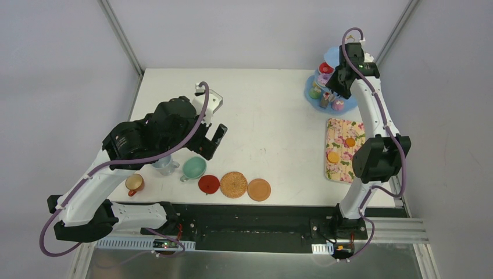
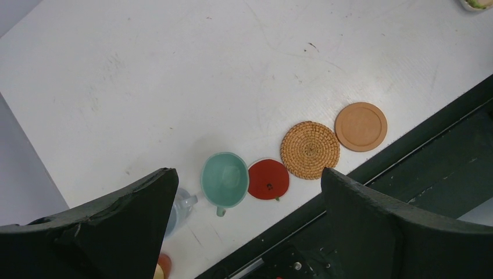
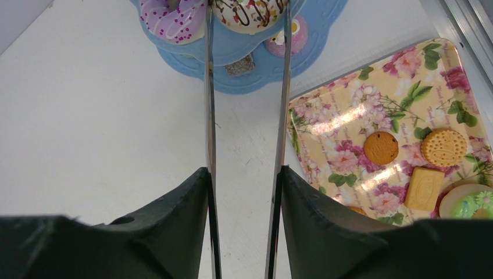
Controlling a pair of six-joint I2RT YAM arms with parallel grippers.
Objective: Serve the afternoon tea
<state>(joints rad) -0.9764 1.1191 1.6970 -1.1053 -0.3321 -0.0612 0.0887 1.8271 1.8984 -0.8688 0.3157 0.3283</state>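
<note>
Three cups stand near the front left: orange (image 1: pixel 135 184), grey-blue (image 1: pixel 165 165) and mint green (image 2: pixel 224 179). To their right lie a red coaster (image 2: pixel 268 179), a woven coaster (image 2: pixel 310 149) and a tan coaster (image 2: pixel 361 127). My left gripper (image 2: pixel 247 171) hangs open above the mint cup, holding nothing. My right gripper (image 3: pixel 244 170) is partly open around long metal tongs (image 3: pixel 209 87). The tong tips flank a white chocolate-drizzled donut (image 3: pixel 247 11) on the light-blue stand (image 3: pixel 232 58), beside a purple donut (image 3: pixel 174 20).
A floral tray (image 3: pixel 349 116) lies just in front of the stand and carries round biscuits (image 3: pixel 381 147), a square biscuit (image 3: pixel 424 188) and a green donut (image 3: pixel 468 203). The table's black front edge (image 2: pixel 407 151) runs close in front of the coasters.
</note>
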